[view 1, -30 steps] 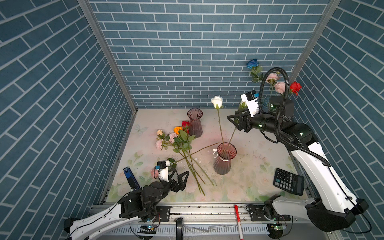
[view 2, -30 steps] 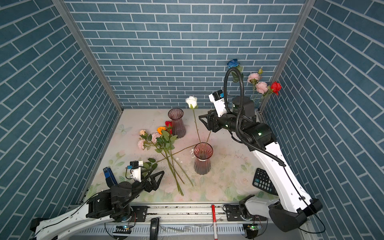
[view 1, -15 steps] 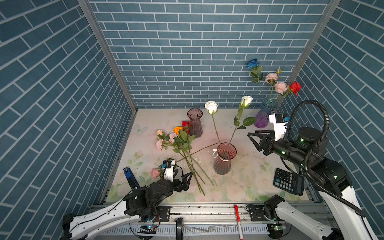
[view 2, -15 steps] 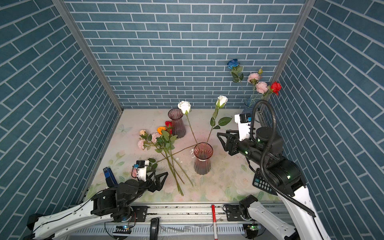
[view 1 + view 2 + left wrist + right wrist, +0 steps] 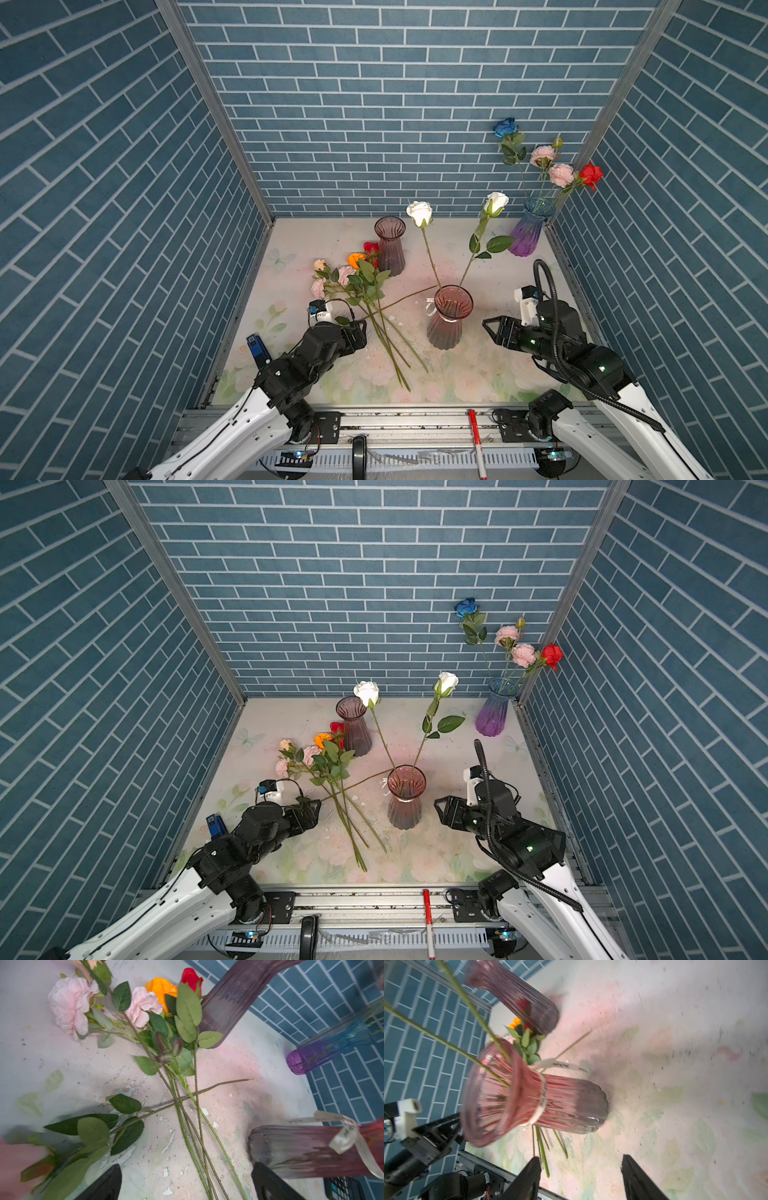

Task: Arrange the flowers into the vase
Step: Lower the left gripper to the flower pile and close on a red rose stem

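Observation:
The ribbed pink vase [image 5: 449, 318] stands mid-table and holds two white roses [image 5: 419, 212] on long leaning stems. More flowers [image 5: 357, 276], pink, orange and red, lie in a heap to its left, their stems [image 5: 193, 1126] fanning toward the front. My left gripper [image 5: 360, 332] hovers open low over these stems; in the left wrist view they run between its fingers [image 5: 105, 1183]. A blurred pink bloom [image 5: 12, 1163] with leaves lies beside it. My right gripper [image 5: 490, 332] stands open and empty to the right of the vase [image 5: 529, 1093].
A dark purple vase [image 5: 390, 245] stands empty at the back. A blue-purple vase [image 5: 528, 232] in the back right corner holds blue, pink and red flowers. A blue object [image 5: 258, 349] leans at the left wall. A calculator [image 5: 342, 1188] lies front right. Brick walls enclose three sides.
My right arm has drawn back from high over the vase to low at the front right, leaving the second white rose standing in it. My left gripper has crept forward over the stems.

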Controlling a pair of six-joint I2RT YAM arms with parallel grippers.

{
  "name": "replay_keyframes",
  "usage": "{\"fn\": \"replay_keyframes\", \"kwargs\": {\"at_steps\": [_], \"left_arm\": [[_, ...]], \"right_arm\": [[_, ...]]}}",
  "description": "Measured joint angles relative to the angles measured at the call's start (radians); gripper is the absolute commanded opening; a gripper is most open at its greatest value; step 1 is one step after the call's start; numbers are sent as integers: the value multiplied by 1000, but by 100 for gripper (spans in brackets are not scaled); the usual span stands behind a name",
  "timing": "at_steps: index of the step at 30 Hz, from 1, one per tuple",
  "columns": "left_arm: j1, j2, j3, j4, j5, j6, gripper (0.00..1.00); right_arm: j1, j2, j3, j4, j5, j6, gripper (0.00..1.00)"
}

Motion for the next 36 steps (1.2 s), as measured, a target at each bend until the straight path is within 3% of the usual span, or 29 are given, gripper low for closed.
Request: {"fn": "replay_keyframes", "kwargs": {"at_steps": [5, 9, 14, 20, 24, 26, 36], "left_arm": [[56, 229, 161, -17, 118, 69, 94], [58, 366, 270, -27, 164, 126, 99], [64, 552, 383, -49, 183, 162, 100], [66, 726, 441, -55, 204, 195, 76], [68, 833, 500, -55, 203, 213, 43], [69, 882, 529, -55, 202, 222, 34], [84, 1060, 619, -65, 170, 245, 30]], "right_arm": [[-1, -20, -105, 26, 20, 3, 63], [-1, -103, -179, 53, 65, 31, 66], [-3, -118, -192, 40, 145, 85, 71], [-23, -56, -211, 36, 160, 118, 72], [-39, -12, -217, 42, 156, 123, 71], [-48, -6, -218, 48, 151, 124, 70], [-167, 78, -253, 111, 32, 122, 69]]}}
